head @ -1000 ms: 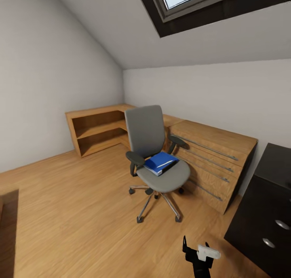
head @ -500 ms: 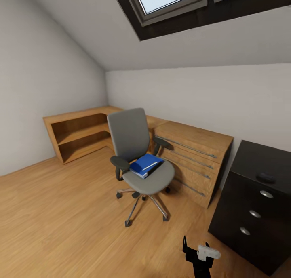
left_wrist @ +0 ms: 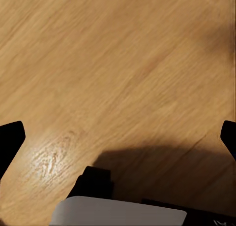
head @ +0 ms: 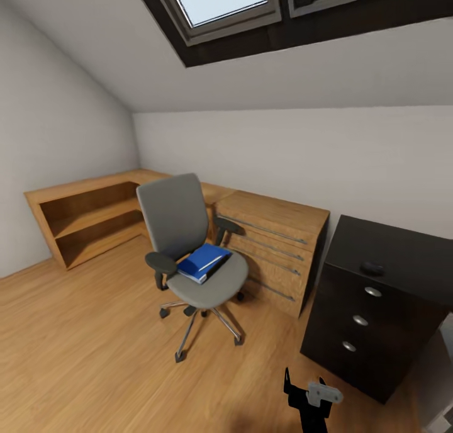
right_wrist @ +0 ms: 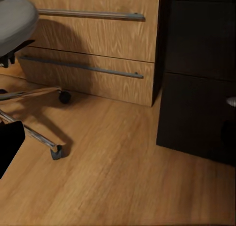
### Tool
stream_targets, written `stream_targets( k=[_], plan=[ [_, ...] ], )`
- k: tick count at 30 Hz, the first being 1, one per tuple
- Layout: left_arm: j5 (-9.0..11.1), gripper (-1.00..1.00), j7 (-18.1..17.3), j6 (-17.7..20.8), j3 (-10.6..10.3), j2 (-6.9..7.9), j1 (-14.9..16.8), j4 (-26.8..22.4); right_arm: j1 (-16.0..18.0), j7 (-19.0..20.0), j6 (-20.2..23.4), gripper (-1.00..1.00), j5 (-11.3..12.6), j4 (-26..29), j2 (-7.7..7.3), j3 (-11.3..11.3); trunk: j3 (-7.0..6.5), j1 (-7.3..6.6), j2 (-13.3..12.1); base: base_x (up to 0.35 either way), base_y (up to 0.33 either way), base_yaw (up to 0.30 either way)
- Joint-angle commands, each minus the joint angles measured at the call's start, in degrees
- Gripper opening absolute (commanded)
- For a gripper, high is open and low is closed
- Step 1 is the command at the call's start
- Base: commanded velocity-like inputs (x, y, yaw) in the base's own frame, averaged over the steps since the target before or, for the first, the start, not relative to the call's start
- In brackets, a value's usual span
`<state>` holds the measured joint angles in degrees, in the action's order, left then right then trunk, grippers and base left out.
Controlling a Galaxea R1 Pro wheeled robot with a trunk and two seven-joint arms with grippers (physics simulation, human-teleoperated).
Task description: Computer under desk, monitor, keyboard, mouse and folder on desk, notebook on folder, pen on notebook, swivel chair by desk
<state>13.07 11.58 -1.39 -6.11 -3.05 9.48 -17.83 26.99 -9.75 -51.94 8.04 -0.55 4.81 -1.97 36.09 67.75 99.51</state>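
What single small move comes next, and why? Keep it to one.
Probably keep turning the base right, toward the black drawers: the blue folder lies on the swivel chair's seat, well beyond the right gripper low in the head view, so no grasp is possible yet.

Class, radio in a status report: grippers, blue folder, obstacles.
Left gripper open over wooden floor, empty. Right gripper open, empty. Bright blue folder on grey swivel chair. Nothing between robot and chair.
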Motion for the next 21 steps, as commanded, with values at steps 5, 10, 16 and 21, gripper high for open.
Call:
stream_targets(
  k=[5, 10, 16, 21],
  plan=[
    [0.2, 1.0, 0.4, -0.2, -0.5, -0.11, 0.0, 0.0, 0.1, 0.1, -0.2, 1.0, 0.5, -0.1, 0.03, -0.2, -0.85, -1.11, -2.0, 0.0, 0.0, -0.266],
    [-0.7, 1.0, 0.4, -0.5, -0.4, -0.15, 0.0, -0.1, 0.1, 0.1, -0.2, 1.0, 0.5, -0.1, 0.01, -0.2, -1.74, -2.21, -4.0, 0.0, 0.0, -0.266],
    [-1.0, 1.0, 0.9, -7.3, -0.3, 0.47, 0.0, 1.8, 0.0, 0.1, -0.2, 1.0, 0.4, -0.1, 0.0, -0.2, -2.82, -3.53, -6.4, 0.0, 0.0, -0.266],
    [-1.1, 1.0, 1.1, -16.5, -0.4, 0.64, 0.0, 5.3, 0.0, 0.1, -0.3, 1.0, 0.4, -0.2, 0.04, -0.2, -3.36, -4.19, -7.6, 0.0, 0.0, -0.266]
  ],
)
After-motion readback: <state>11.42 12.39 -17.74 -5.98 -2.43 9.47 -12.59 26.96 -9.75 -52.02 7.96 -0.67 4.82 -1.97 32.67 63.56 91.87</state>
